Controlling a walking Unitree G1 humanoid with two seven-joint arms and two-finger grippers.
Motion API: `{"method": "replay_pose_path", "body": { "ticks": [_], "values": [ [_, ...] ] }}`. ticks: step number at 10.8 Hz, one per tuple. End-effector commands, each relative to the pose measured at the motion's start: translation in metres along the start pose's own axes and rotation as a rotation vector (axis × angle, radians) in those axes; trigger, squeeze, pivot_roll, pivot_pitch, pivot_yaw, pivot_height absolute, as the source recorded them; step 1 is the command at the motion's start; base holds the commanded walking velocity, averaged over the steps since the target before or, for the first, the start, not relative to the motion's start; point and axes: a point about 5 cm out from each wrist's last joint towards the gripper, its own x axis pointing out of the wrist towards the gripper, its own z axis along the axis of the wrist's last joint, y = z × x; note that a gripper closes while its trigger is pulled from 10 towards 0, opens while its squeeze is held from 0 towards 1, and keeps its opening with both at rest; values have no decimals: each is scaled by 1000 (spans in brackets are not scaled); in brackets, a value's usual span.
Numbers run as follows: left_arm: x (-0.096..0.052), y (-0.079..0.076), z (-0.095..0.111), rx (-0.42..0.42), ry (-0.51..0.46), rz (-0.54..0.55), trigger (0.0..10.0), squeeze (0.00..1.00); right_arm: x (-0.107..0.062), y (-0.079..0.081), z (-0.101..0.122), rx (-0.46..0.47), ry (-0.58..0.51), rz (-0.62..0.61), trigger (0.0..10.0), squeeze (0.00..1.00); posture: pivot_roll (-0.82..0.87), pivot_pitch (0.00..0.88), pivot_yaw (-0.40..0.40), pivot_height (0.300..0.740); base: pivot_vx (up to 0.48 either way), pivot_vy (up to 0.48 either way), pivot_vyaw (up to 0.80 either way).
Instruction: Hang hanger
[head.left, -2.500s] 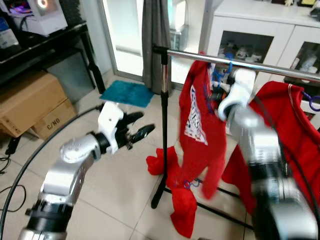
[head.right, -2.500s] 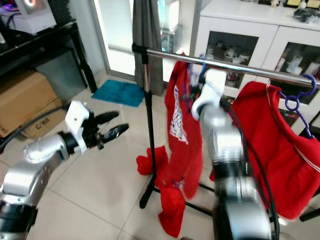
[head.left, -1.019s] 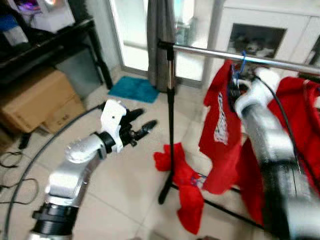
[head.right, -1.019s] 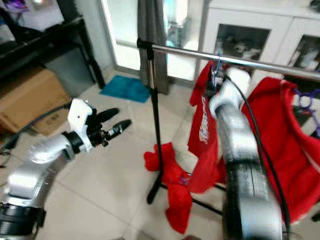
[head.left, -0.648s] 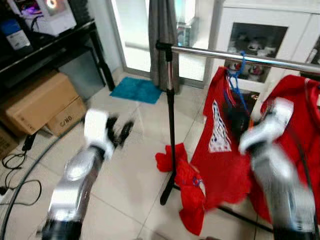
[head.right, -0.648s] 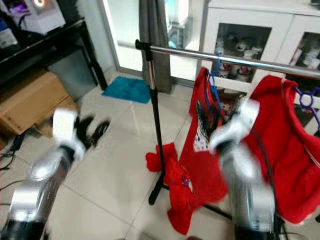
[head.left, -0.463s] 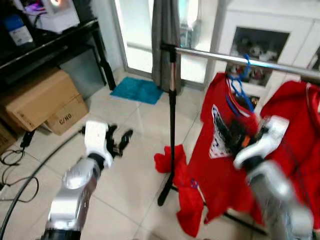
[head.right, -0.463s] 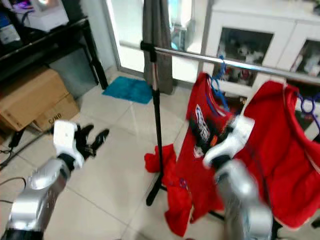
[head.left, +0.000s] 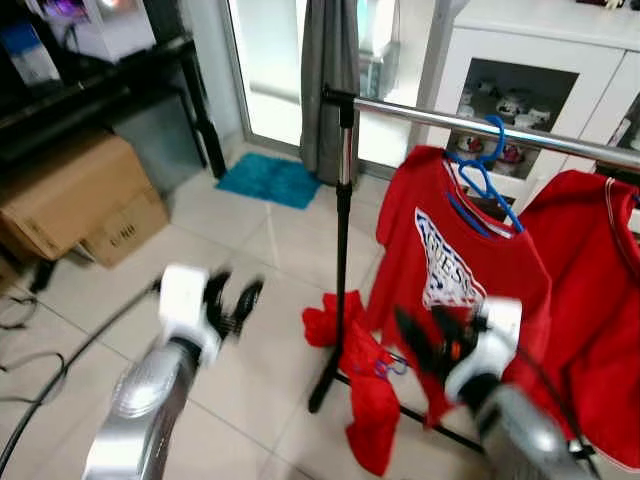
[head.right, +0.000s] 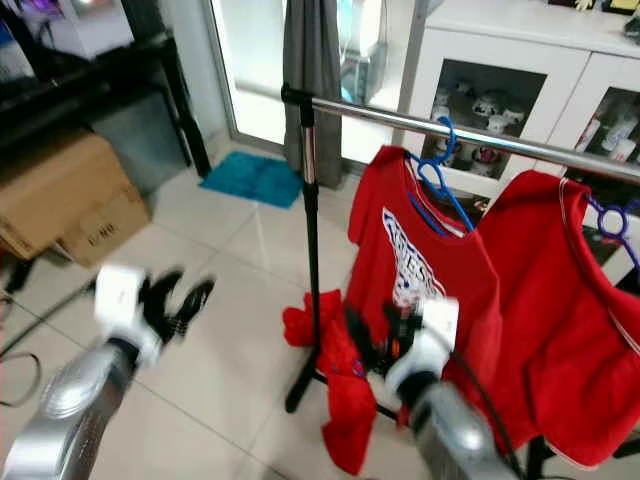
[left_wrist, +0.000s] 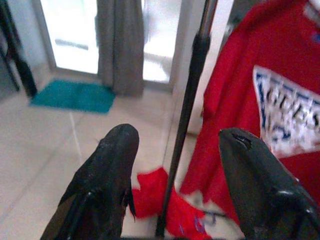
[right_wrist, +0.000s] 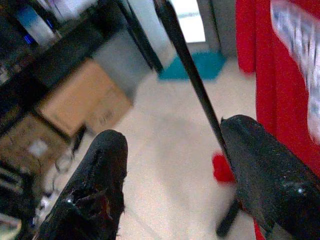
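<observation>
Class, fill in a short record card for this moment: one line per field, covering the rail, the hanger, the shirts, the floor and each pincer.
rail: silver bar on a black stand
hanger: blue hanger hooked over the rail, carrying the printed red shirt
second shirt: plain red shirt on a purple hanger
floor: red cloth by the stand's foot
left pincer: open, holding nothing
right pincer: open, holding nothing, low before the printed shirt

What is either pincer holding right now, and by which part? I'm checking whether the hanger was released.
Nothing. The left pincer and right pincer are open and empty; the blue hanger hangs on the rail.
</observation>
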Motion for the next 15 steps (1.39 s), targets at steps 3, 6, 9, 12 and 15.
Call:
{"method": "replay_pose_path", "body": {
  "ticks": [3, 6, 9, 12, 15],
  "values": [
    [-3, 6, -16, 24, 95, 59, 10000, 0, 5, -5, -5, -10, 39, -10, 10000, 0, -40, 2, 24, 740, 0, 0, 0],
    [-19, 0, -89, -139, 458, 33, 10000, 0, 7, -40, -54, 67, 296, -149, 10000, 0, -64, 30, -16, 740, 0, 0, 0],
    [-58, -5, -170, -371, 853, 45, 10000, 0, -10, -66, -151, 181, 730, -361, 10000, 0, -78, 82, -24, 740, 0, 0, 0],
    [-77, -45, -208, -502, 1115, -28, 10000, 0, -42, -50, -199, 38, 1022, -336, 10000, 0, -65, 85, -17, 740, 0, 0, 0],
    [-76, -46, -213, -509, 1118, -25, 10000, 0, -46, -43, -208, 98, 1034, -359, 10000, 0, -101, 82, 7, 740, 0, 0, 0]
  ]
}}
